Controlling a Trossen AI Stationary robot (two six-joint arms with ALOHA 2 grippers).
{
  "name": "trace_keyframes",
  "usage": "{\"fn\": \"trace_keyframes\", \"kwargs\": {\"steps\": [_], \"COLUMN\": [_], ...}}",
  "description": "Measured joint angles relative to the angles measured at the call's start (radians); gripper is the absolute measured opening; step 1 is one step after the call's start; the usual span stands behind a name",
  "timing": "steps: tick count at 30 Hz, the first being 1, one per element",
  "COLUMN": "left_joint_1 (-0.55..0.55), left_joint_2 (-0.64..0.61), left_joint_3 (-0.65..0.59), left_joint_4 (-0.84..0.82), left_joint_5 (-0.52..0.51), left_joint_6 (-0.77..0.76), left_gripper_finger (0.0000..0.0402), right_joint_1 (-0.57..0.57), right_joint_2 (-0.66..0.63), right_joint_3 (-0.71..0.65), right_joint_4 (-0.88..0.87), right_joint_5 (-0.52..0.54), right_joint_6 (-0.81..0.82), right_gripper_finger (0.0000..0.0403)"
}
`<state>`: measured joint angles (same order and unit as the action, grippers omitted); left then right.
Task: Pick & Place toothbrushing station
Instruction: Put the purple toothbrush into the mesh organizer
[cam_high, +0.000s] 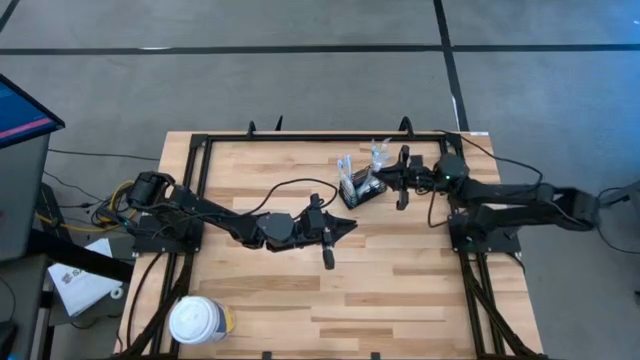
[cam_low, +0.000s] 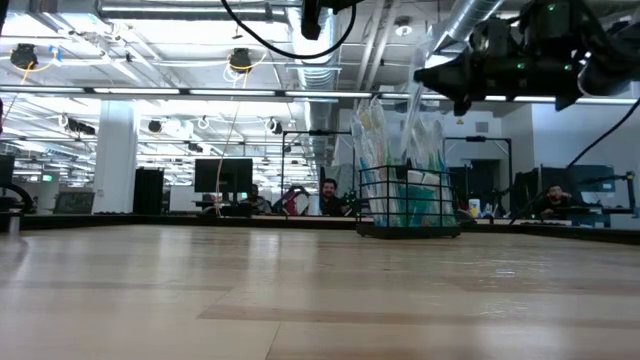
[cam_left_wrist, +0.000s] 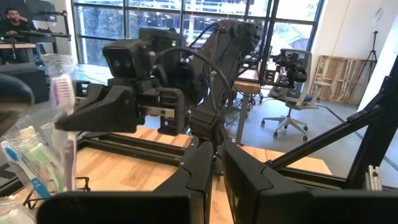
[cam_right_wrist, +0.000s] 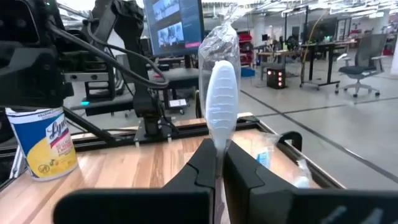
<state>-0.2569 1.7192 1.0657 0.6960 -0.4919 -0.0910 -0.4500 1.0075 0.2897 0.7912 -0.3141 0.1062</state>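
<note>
Toward the table's (cam_high: 300, 300) far right stands your black wire-mesh caddy (cam_high: 359, 187); the right pincer (cam_right_wrist: 219, 163) pinches a white wrapped toothbrush (cam_right_wrist: 221, 102) that could slip. Left pincer (cam_high: 348, 227) nearly closed, empty.

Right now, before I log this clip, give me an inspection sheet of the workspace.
Surface: wooden table, black frame rail along its edges.
Job's things: black mesh caddy with wrapped toothbrushes stands toward the far right; a white wrapped toothbrush is upright in the right gripper.
Clutter: white-lidded wipes tub at the near left corner.
Grippers: right gripper shut on the toothbrush beside the caddy; left gripper mid-table, holding nothing.
Cables: black cable loops over the left arm.
Surroundings: monitor, papers on the floor at left; people seated at desks beyond.
</note>
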Motion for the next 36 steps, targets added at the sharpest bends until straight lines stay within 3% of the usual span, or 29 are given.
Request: {"fn": "trace_keyframes", "kwargs": {"steps": [16,36], "left_joint_1": [0.0,0.0], "left_joint_2": [0.001,0.001], "left_joint_3": [0.0,0.0], "left_joint_4": [0.0,0.0], "left_joint_5": [0.0,0.0], "left_joint_6": [0.0,0.0], "left_gripper_finger": [0.003,0.003], "right_joint_1": [-0.003,-0.004], "right_joint_2": [0.193,0.382], "right_joint_3": [0.0,0.0], "right_joint_4": [0.179,0.272], "right_joint_5": [0.0,0.0], "right_joint_6": [0.0,-0.008], "right_gripper_finger": [0.0001,0.0002]}}
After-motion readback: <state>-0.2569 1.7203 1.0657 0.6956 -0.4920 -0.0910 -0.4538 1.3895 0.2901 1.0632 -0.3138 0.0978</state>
